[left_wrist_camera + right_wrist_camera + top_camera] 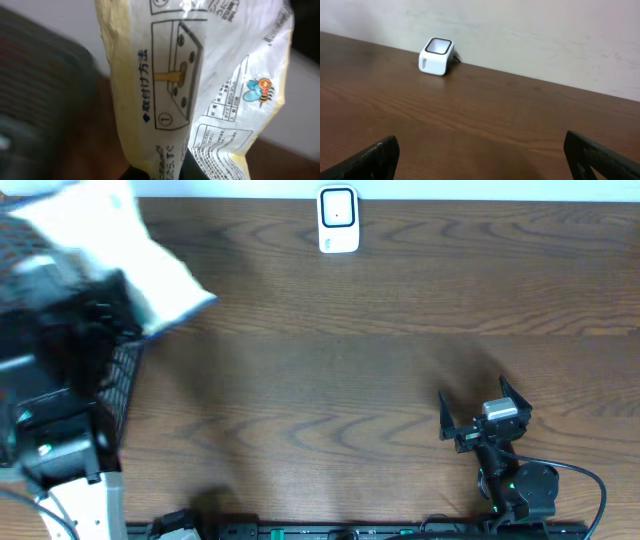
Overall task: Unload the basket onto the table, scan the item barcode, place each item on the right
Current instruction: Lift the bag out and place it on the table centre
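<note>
- At the far left of the table (330,350), the left gripper (110,308) is clamped on a white packet (115,245), its jaws together on the packet's lower edge.
- Seen from overhead, the packet and the left arm are blurred; the packet lies over the far left corner, just beside the far right corner of a dark wire basket (125,385).
- Up close in the left wrist view, the packet shows pale yellow edges, a creased glossy face with Japanese print, a numbered line drawing and a small bee picture (261,90).
- Whether a barcode faces any camera cannot be told.
- Standing at the far edge near the middle of the table is a white scanner (338,220) with a dark-framed window, well apart from the packet.
- Near the right side, the right gripper (475,395) is held above the table with its jaws wide apart and nothing between them.
- From the right wrist view, its two dark fingers (370,160) frame bare wood, with the scanner far off to the left against the pale wall (545,35).
</note>
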You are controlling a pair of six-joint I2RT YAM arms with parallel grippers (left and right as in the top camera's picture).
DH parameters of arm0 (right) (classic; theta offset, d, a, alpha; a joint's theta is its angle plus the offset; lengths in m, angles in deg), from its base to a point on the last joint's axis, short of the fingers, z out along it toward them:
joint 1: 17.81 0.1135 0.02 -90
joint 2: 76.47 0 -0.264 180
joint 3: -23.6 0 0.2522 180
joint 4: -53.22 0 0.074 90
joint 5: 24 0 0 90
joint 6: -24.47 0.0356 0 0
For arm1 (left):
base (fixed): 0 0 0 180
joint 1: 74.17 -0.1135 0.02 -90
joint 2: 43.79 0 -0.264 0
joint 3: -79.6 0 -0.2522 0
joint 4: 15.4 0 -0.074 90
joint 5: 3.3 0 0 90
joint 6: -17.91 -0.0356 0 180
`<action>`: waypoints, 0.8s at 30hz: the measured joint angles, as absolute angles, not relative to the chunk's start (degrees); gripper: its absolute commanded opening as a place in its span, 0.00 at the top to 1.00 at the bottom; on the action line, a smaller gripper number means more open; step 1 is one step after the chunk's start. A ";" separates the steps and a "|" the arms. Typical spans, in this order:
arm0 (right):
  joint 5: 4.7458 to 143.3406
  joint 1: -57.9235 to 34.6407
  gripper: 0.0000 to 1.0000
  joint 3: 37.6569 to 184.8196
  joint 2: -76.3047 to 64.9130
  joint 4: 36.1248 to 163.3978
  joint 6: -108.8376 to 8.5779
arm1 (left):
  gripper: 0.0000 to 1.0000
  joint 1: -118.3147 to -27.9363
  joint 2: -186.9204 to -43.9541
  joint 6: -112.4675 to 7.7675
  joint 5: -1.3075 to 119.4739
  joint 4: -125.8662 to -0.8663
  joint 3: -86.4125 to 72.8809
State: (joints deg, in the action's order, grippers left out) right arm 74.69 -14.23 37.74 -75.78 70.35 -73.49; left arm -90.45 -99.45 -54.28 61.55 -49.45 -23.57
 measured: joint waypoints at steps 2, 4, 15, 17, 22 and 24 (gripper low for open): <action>74.69 -14.23 0.01 37.74 -75.78 70.33 -73.52 | 0.93 -85.05 -100.50 -54.28 63.08 -52.97 -23.57; 74.69 -14.23 0.01 37.74 -75.78 70.33 -73.52 | 0.93 -79.26 -102.57 -54.22 65.60 -56.51 -23.57; 74.69 -14.23 0.01 37.74 -75.78 70.35 -73.52 | 0.93 -56.57 -124.52 -42.66 74.71 -58.57 -23.57; 74.69 -14.23 0.01 37.74 -75.78 70.33 -73.52 | 0.93 -54.03 -129.41 -40.36 75.30 -57.65 -23.57; 74.69 -14.23 0.01 37.74 -75.78 70.35 -73.49 | 0.93 -49.27 -140.45 -36.95 75.72 -51.57 -23.57; 74.69 -14.23 0.01 37.74 -75.78 70.35 -73.49 | 0.93 -47.76 -143.95 -35.57 75.63 -48.93 -23.57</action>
